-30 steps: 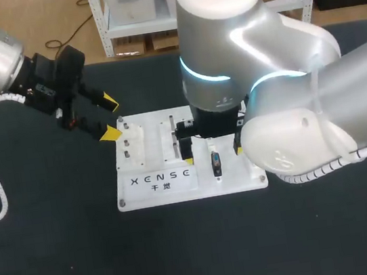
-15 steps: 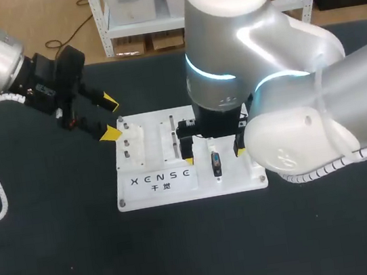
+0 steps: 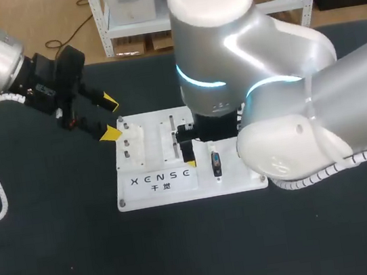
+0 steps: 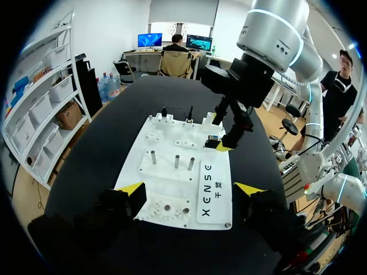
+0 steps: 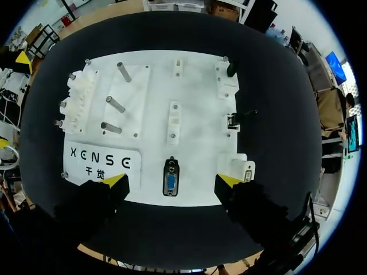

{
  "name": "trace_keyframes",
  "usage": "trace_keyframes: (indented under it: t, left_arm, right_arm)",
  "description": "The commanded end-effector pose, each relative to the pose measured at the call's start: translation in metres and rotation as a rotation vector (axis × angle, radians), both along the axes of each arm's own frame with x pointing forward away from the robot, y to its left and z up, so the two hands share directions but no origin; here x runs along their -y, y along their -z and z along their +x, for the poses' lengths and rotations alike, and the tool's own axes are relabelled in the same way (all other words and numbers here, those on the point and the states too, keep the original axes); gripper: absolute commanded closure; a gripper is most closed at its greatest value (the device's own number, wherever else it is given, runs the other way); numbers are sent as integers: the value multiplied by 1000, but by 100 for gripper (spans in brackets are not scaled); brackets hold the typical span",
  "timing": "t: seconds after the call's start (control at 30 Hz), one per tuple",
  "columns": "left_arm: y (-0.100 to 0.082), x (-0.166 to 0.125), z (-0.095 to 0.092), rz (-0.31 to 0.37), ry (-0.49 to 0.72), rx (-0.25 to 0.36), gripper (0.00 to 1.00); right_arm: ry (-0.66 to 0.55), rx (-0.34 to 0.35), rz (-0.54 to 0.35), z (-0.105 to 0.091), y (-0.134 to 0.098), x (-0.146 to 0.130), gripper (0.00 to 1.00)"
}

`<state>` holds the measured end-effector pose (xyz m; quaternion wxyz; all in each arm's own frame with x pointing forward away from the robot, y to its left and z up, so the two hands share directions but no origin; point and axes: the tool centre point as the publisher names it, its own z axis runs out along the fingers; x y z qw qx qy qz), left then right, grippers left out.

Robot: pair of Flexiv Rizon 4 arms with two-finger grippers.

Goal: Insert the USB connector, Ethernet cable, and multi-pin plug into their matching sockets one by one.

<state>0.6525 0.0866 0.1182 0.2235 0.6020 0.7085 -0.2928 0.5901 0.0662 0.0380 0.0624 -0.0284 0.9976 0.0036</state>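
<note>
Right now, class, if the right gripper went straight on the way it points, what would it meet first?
Probably the blue multi-pin connector on the white board, straight ahead between its open fingers; depth is unclear.

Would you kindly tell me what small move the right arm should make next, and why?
Probably lower the right claw straight down: it hangs open above the white board, with the blue multi-pin connector lined up between its yellow tips.
</note>
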Motion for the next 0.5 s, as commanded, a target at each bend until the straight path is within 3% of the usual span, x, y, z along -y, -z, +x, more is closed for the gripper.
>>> trace_keyframes:
  t: [0.03,0.13,0.17,0.2,0.3,0.33,0.37,0.5]
  left_arm:
    - [0,0,-1,-2,-1,2,0]
    - [0,0,-1,-2,-1,2,0]
    - [0,0,-1,-2,-1,2,0]
    - [0,0,-1,-2,-1,2,0]
    - [0,0,-1,-2,-1,2,0]
    - [0,0,-1,-2,-1,2,0]
    - [0,0,-1,-2,-1,2,0]
    - [0,0,-1,-2,-1,2,0]
  right_arm:
    - [28,-1,-11,-1,6,4,0]
    - [40,-2,-9,-2,8,6,3]
    - [43,-2,-9,-2,9,6,9]
    - [49,0,-9,-2,10,7,24]
    - [53,-3,-10,0,12,6,30]
    - [52,-4,-10,0,13,5,35]
    - [53,-9,-4,0,13,5,47]
    - [55,-23,1,2,18,2,56]
